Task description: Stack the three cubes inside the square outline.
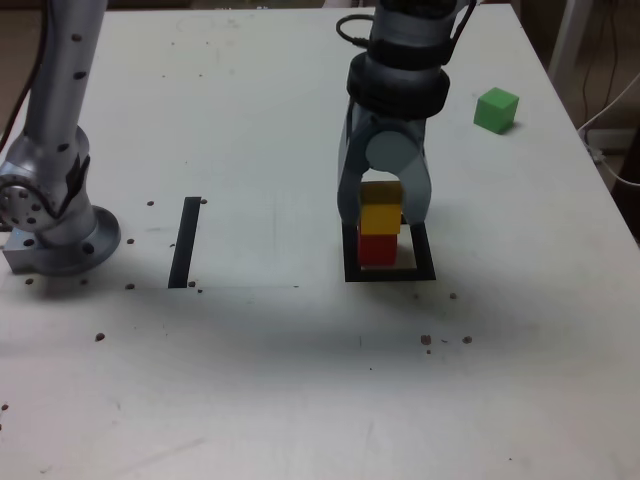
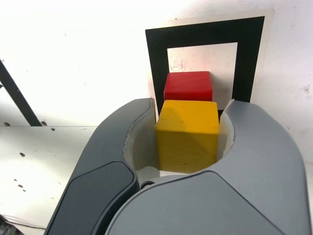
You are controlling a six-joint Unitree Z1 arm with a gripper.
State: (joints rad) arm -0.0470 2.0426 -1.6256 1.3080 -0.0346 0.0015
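Observation:
The red cube (image 1: 376, 249) (image 2: 188, 86) sits inside the black square outline (image 1: 390, 272) (image 2: 205, 33). Directly over it is the yellow cube (image 1: 380, 217) (image 2: 188, 134), and my gripper (image 1: 384, 205) (image 2: 188, 142) is shut on it, one finger on each side. In the exterior view the yellow cube looks to rest on the red one; whether they touch I cannot tell. The green cube (image 1: 496, 109) lies alone on the table toward the exterior view's far right, well apart from the outline.
A narrow black strip (image 1: 185, 241) (image 2: 17, 95) lies on the white table (image 1: 250, 380) to the exterior view's left of the outline. The arm's grey base (image 1: 55, 225) stands at the exterior view's left edge. Small dark specks dot the surface. Cables hang past the table's right edge.

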